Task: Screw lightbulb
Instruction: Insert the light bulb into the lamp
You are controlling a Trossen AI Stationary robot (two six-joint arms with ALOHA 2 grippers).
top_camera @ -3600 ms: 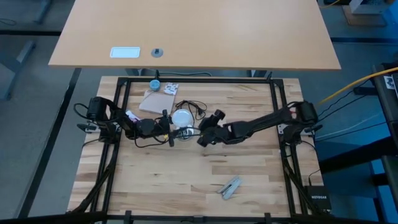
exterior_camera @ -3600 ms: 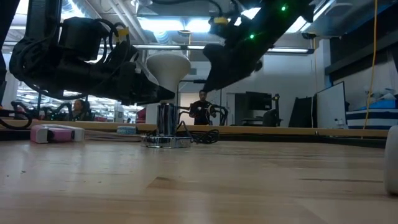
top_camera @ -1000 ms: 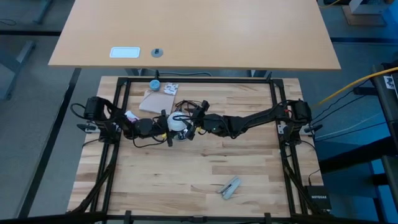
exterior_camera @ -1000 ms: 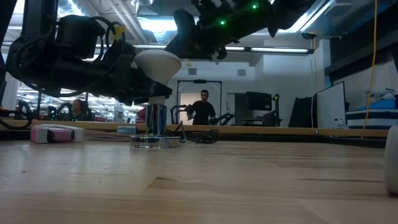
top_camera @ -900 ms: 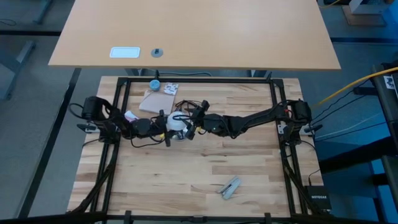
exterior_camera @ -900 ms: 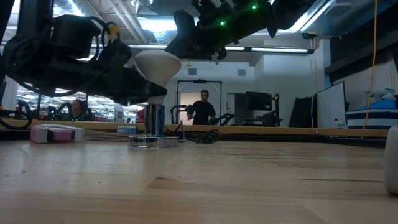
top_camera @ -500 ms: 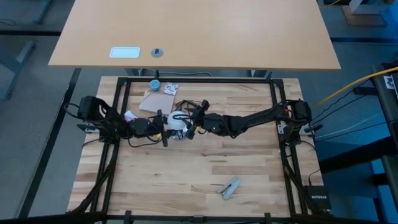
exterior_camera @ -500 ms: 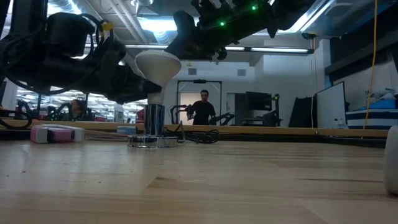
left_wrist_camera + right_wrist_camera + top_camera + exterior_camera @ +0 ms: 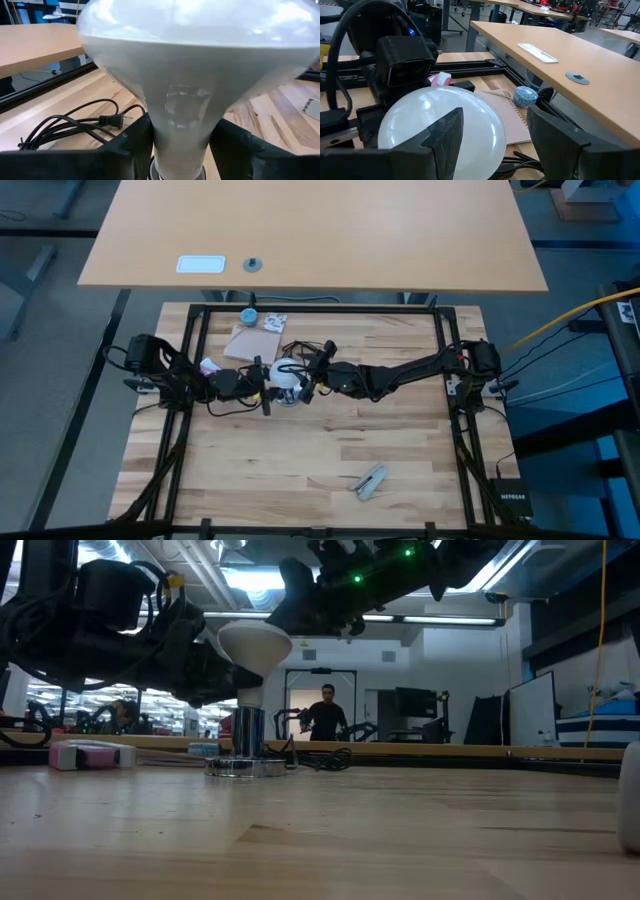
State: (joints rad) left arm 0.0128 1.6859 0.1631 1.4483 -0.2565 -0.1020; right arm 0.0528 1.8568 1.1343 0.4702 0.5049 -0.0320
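The lightbulb (image 9: 254, 643) is showing as a frosted white shape with a broad round dome narrowing to a slim neck, and it is standing upright, dome up, with its neck going down into a shiny metal socket (image 9: 247, 733) on a round chrome base (image 9: 245, 768) resting on the wooden surface (image 9: 320, 840).

Compared with a second ago, the left arm's wrist is sitting a little farther back toward its own side of the surface, and the bulb and base are standing where they were. The right arm is looking unchanged.

The left gripper (image 9: 268, 385) is reaching in level with the bulb's neck; in the left wrist view its fingers (image 9: 131, 142) are flanking the neck (image 9: 178, 135), one on each side, close against it, but I cannot tell whether the jaws are actually pressing on it. The right gripper (image 9: 303, 376) is hanging over the dome, its fingers (image 9: 445, 137) part open, one in front of the globe (image 9: 442, 127) and the other off to one side, with the bulb not between those jaws.
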